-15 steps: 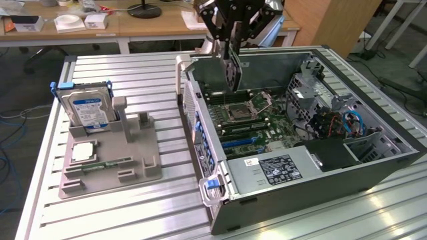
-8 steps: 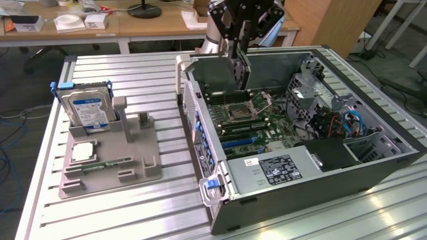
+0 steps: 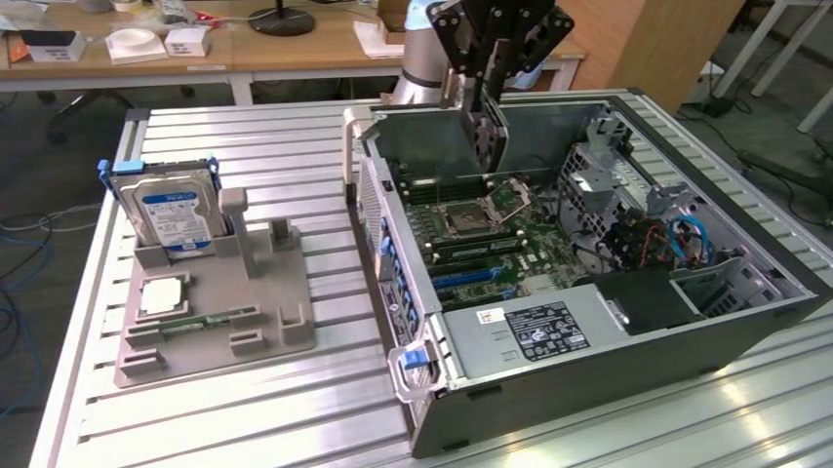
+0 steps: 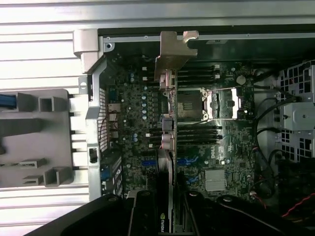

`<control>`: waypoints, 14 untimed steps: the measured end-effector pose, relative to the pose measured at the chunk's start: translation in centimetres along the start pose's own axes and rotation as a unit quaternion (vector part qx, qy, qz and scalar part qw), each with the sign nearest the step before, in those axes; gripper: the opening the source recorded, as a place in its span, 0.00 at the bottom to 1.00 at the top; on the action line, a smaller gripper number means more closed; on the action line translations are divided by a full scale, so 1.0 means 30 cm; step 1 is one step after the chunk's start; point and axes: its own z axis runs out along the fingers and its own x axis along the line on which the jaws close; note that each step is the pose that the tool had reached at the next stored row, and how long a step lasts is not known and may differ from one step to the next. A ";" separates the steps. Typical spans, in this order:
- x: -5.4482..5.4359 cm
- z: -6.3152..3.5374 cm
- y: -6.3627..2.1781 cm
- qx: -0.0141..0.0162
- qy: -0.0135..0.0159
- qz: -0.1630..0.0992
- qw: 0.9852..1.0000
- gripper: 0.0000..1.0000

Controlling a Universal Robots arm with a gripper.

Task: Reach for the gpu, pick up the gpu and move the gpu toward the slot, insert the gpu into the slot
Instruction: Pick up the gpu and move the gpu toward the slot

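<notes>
**Card held over the open case, slot bare**

The gripper hangs over the open computer case, which lies on its side on the half of the slatted metal table toward the exterior view's right. Its jaws are clamped on the gpu, which hangs on edge above the motherboard, clear of it. The blue slot lies lower on the board, apart from the card, with nothing seated in it.

The exterior view also takes in the grey fixture near the table's edge on that view's left. The fixture carries an upright hard drive with a blue label whose print is too small to read. The power supply bears a black label with white print, equally unreadable.

The wrist view looks straight down the gpu. It shows the card edge-on between the gripper's dark fingers, with its silver bracket at the far end. A small green logo sits on the card's edge. The slot shows as blue strips on either side of the card.
</notes>
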 end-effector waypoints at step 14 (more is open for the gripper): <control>-0.136 0.002 0.008 0.000 0.002 0.000 1.000 0.26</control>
